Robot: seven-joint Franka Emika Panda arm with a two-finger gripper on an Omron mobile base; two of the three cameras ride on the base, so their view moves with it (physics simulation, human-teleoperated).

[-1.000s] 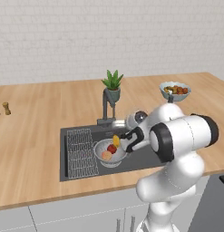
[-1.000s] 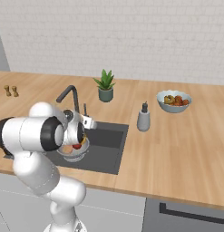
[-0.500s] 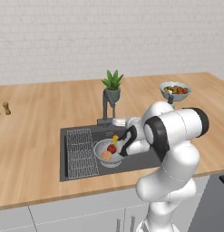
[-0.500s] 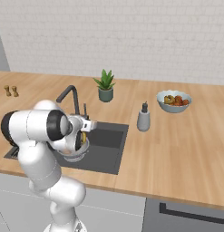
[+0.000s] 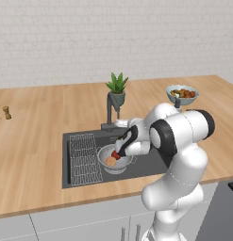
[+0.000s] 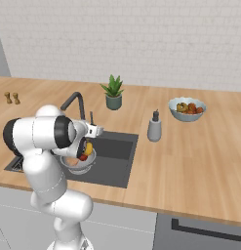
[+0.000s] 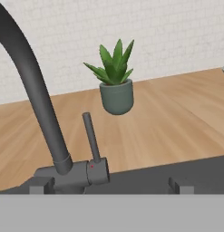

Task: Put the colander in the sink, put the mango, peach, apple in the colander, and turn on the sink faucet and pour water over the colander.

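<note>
The silvery colander (image 5: 114, 162) (image 6: 77, 163) sits in the dark sink (image 5: 101, 141) (image 6: 114, 151). It holds the yellow mango (image 6: 88, 148), the red apple (image 5: 116, 155) (image 6: 83, 157) and the pinkish peach (image 5: 111, 161) (image 6: 72, 161). My gripper (image 5: 117, 124) (image 6: 95, 129) (image 7: 109, 186) is open, above the colander, pointing at the sink faucet (image 5: 111, 110) (image 6: 75, 100) (image 7: 31, 86). The faucet's upright lever (image 7: 91, 136) stands just ahead, between my widely spread fingertips (image 7: 179, 185). The water is out of view.
A potted plant (image 5: 117, 88) (image 6: 113, 93) (image 7: 114, 86) stands behind the faucet. A grey soap dispenser (image 6: 153, 128) and a pale fruit bowl (image 5: 182, 93) (image 6: 188, 108) are to the right. A wire rack (image 5: 84, 157) lines the sink's left side. Two small shakers (image 5: 2, 113) stand far left.
My hand has stayed over the colander, pointing toward the faucet. The jaws stayed open and the fruit stayed in the colander.
</note>
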